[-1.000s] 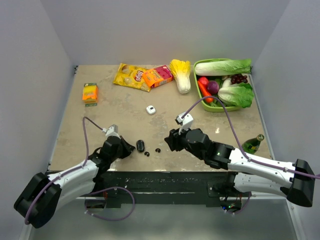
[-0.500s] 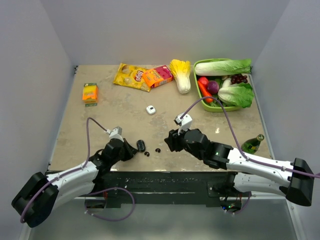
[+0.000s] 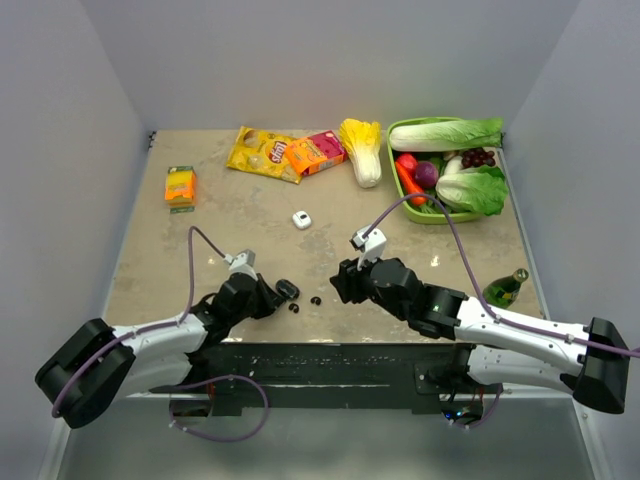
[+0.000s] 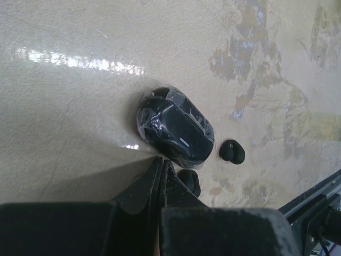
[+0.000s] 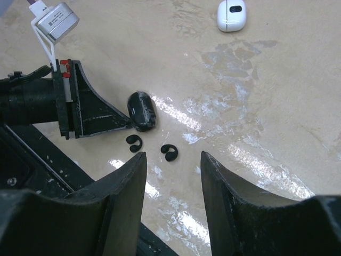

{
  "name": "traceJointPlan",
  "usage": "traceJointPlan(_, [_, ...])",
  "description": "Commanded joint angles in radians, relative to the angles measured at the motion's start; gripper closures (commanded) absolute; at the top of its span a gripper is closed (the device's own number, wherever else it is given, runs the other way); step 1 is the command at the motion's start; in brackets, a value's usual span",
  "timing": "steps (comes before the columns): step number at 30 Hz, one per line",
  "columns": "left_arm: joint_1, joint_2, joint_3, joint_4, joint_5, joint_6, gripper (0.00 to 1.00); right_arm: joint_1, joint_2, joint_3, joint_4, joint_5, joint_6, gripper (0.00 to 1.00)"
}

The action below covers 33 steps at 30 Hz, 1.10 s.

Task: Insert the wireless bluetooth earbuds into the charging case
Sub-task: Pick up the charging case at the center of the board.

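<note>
The left gripper (image 4: 161, 163), pinched closed, has slid right — its tip now meets the glossy black oval case (image 4: 176, 133), visibly film-wrapped only in the left wrist view. Two black bean-shaped earbuds (image 5: 170, 152) lie just below it — the right gripper (image 5: 173, 160) gapes.

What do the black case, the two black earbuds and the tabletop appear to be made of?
The black case: likely hard plastic, glossy, seemingly wrapped in crinkled clear film. The earbuds: probably smooth black plastic; faint sheen. The tabletop: polished stone or stone-look laminate; mottled patches, glare.
</note>
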Motion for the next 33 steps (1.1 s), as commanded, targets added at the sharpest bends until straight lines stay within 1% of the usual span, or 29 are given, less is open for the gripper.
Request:
traceJointPlan(1, [-0.007,0.024,0.033,-0.006,-0.04,0.025,1.0,-0.001,-0.02,-0.003,0.004,0.032,0.01,0.52])
traceJointPlan(11, [-0.007,0.079,0.122,-0.032,-0.071,0.074,1.0,0.001,-0.039,-0.012,-0.005,0.032,0.01,0.52])
traceJointPlan(14, [-0.007,0.053,0.139,-0.064,-0.071,0.1,1.0,-0.001,-0.057,-0.011,-0.022,0.038,0.012,0.52])
traceJointPlan(17, [-0.007,-0.042,0.156,-0.14,-0.088,0.142,0.99,-0.001,-0.077,-0.008,-0.04,0.043,0.007,0.51])
traceJointPlan(18, [-0.008,-0.107,0.16,-0.187,-0.106,0.163,0.96,-0.001,-0.089,-0.007,-0.043,0.043,0.007,0.51])
traceJointPlan(20, [-0.007,-0.168,0.175,-0.248,-0.126,0.2,0.72,-0.001,-0.1,-0.007,-0.042,0.044,0.007,0.51])
traceJointPlan(21, [-0.008,-0.203,0.197,-0.267,-0.143,0.246,0.6,-0.001,-0.103,-0.007,-0.04,0.047,0.003,0.51])
traceJointPlan(22, [-0.008,-0.211,0.211,-0.282,-0.152,0.267,0.42,-0.001,-0.102,-0.006,-0.042,0.049,-0.002,0.51])
traceJointPlan(24, [-0.007,-0.196,0.253,-0.328,-0.161,0.332,0.29,-0.001,-0.097,0.002,-0.046,0.053,-0.013,0.51])
traceJointPlan(25, [-0.007,-0.177,0.269,-0.332,-0.152,0.355,0.21,-0.001,-0.094,0.005,-0.051,0.053,-0.017,0.51])
traceJointPlan(26, [-0.007,-0.154,0.281,-0.333,-0.143,0.399,0.18,-0.001,-0.092,0.012,-0.056,0.055,-0.02,0.51])
traceJointPlan(28, [-0.007,-0.064,0.326,-0.341,-0.109,0.427,0.14,-0.001,-0.094,0.022,-0.062,0.057,-0.028,0.51])
traceJointPlan(31, [-0.008,0.068,0.369,-0.338,-0.019,0.458,0.13,-0.001,-0.102,0.029,-0.071,0.058,-0.033,0.51])
traceJointPlan(33, [-0.016,0.122,0.39,-0.341,-0.008,0.475,0.12,-0.001,-0.108,0.029,-0.077,0.058,-0.034,0.5])
